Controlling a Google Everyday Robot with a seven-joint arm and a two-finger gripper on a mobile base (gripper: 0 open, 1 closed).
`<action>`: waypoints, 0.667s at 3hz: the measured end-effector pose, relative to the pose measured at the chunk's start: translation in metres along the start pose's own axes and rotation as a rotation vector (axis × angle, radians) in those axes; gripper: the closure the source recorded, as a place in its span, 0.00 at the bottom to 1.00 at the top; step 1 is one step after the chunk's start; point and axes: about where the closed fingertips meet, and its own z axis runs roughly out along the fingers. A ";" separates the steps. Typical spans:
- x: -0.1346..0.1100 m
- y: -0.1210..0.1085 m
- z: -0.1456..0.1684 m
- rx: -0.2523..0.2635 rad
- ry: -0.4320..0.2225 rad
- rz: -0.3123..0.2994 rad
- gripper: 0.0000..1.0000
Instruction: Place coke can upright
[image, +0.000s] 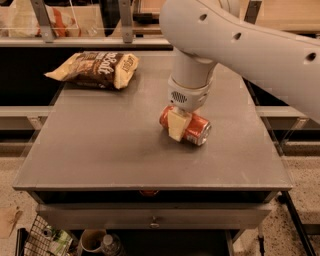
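Note:
The coke can (196, 131) is red with a silver end and lies on its side on the grey table (100, 150), right of centre. My gripper (179, 124) comes down from above on the white arm (240, 40) and sits over the middle of the can. A cream part of it covers the can's near side, and red shows on both sides of it. The can's far side is hidden behind the gripper.
A brown and yellow chip bag (95, 69) lies at the table's back left. A rail and shelves run behind the table. A wire basket with clutter (50, 242) sits on the floor under the front left. The table's front edge has a drawer (155, 217).

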 end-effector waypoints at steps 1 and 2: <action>-0.016 0.003 -0.026 -0.013 -0.129 -0.054 0.88; -0.030 0.001 -0.050 -0.057 -0.338 -0.105 1.00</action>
